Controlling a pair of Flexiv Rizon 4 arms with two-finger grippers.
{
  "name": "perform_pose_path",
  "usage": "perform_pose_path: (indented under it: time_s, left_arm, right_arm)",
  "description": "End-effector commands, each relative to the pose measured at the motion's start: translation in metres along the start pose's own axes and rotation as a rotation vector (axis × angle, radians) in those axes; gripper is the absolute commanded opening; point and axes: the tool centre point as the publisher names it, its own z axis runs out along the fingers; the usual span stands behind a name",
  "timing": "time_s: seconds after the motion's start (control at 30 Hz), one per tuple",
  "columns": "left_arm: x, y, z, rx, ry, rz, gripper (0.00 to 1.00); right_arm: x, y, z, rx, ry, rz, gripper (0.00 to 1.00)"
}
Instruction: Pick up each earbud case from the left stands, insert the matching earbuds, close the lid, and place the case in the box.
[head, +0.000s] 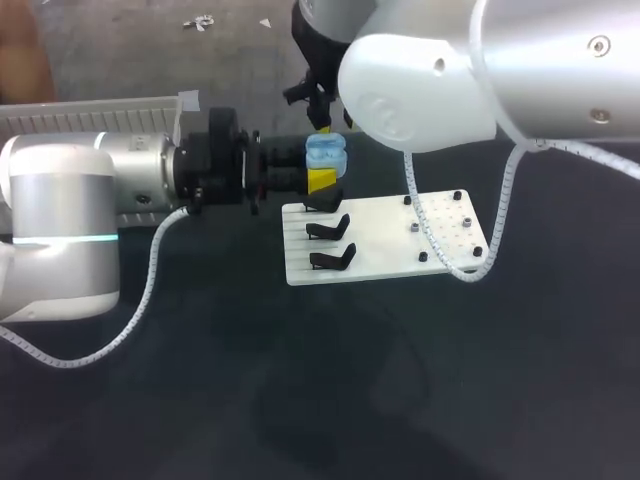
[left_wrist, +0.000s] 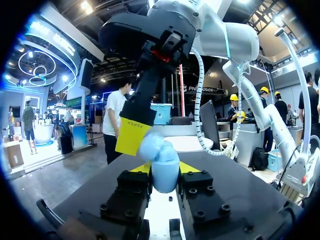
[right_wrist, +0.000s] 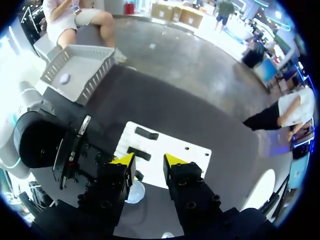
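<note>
My left gripper (head: 325, 172) is shut on a light blue earbud case (head: 326, 153), held above the far left corner of the white stand board (head: 400, 215). In the left wrist view the case (left_wrist: 164, 172) sits upright between my yellow tips, its rounded lid (left_wrist: 151, 146) tilted over. My right gripper (head: 321, 118) hangs just above and behind the case, partly open. One of its yellow fingertips (left_wrist: 132, 136) presses against the lid. In the right wrist view nothing lies between my right gripper's (right_wrist: 149, 161) fingers, and the case (right_wrist: 135, 192) shows beneath one of them.
Three black stands (head: 327, 230) stand bare on the board's left part, and small pegs (head: 458, 195) on its right. A grey mesh box (right_wrist: 80, 67) with a pale case (right_wrist: 65, 78) in it stands at the table's far left, behind my left arm (head: 90, 215).
</note>
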Motion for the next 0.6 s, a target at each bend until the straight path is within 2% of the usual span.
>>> perform_pose_path:
  time_s: [0.03, 0.13, 0.27, 0.3, 0.33, 0.4, 0.5, 0.6]
  left_arm:
    - [-0.001, -0.001, 0.000, -0.008, -0.001, 0.003, 0.00]
    - [-0.001, -0.001, 0.000, -0.008, -0.001, 0.003, 0.00]
    - [-0.003, 0.001, -0.004, -0.017, -0.002, 0.012, 0.00]
    - [-0.005, 0.005, -0.010, -0.031, -0.001, 0.019, 0.00]
    - [-0.008, 0.008, -0.016, -0.044, -0.002, 0.027, 0.00]
    - [-0.015, 0.015, -0.030, -0.070, 0.004, 0.049, 0.00]
    - [-0.027, 0.025, -0.052, -0.115, 0.011, 0.085, 0.00]
    - [-0.035, 0.045, -0.086, -0.182, 0.005, 0.114, 0.00]
  right_arm:
    - [0.014, 0.003, -0.004, -0.002, -0.019, 0.007, 0.36]
    - [0.017, 0.005, -0.005, -0.008, -0.026, 0.018, 0.37]
    - [0.020, -0.003, -0.014, 0.012, -0.097, 0.110, 0.43]
    - [0.021, -0.006, -0.017, 0.013, -0.116, 0.134, 0.72]
    - [0.023, -0.009, -0.019, 0.014, -0.129, 0.153, 0.85]
    - [0.029, -0.015, -0.022, 0.003, -0.157, 0.189, 1.00]
    - [0.039, -0.023, -0.024, -0.001, -0.189, 0.236, 1.00]
    - [0.052, -0.027, -0.021, -0.010, -0.192, 0.259, 1.00]
